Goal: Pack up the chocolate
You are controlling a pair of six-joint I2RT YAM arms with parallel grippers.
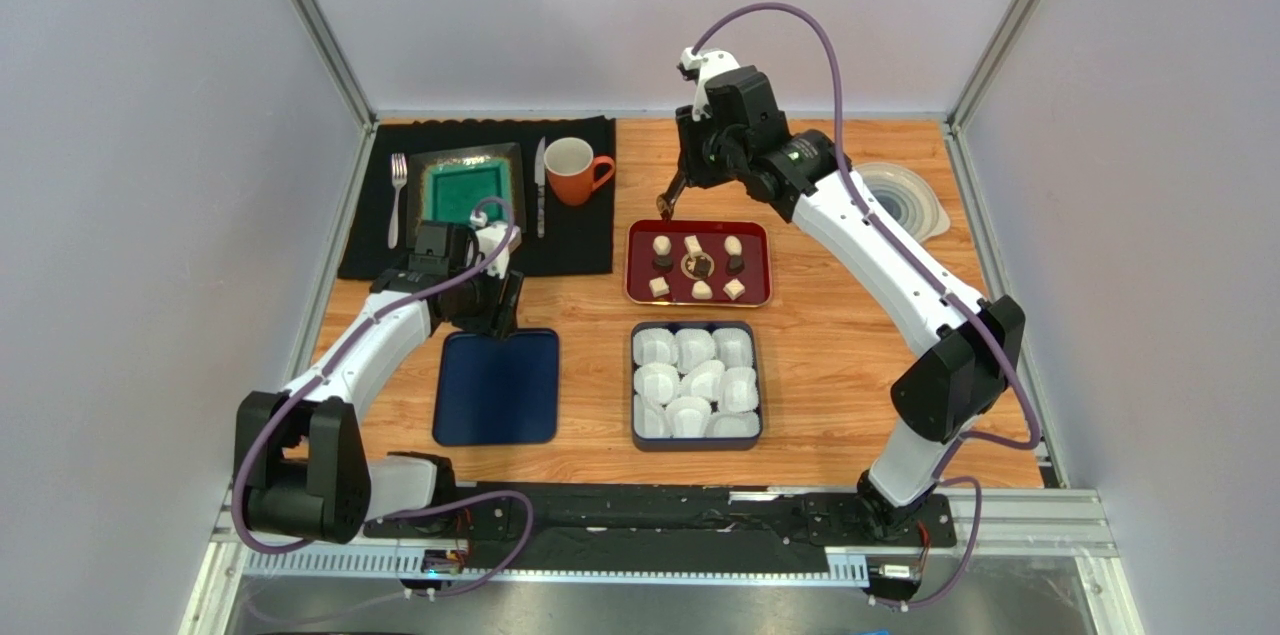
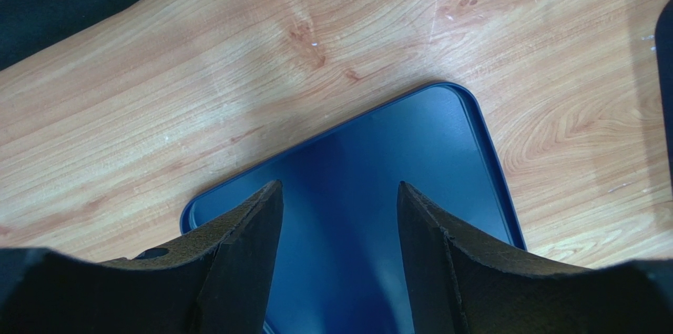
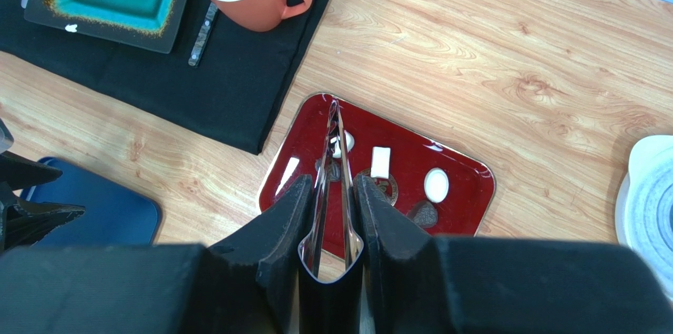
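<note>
Wooden table (image 1: 842, 365), pale orange grain, walled in on three sides; black cloth mat (image 1: 579, 238) at far left, its far edge near the back wall; red rectangular tray (image 1: 643, 238) just right of the mat, not touching it; flat dark-blue tray (image 1: 498, 388) near left; dark-rimmed box (image 1: 697, 443) near centre, on the near side of the red tray; far right, a round whitish stack (image 1: 906, 197), possibly clear lids.

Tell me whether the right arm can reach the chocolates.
Probably yes: the right gripper holds tongs poised over the red tray, with nothing between them and the chocolates.
</note>
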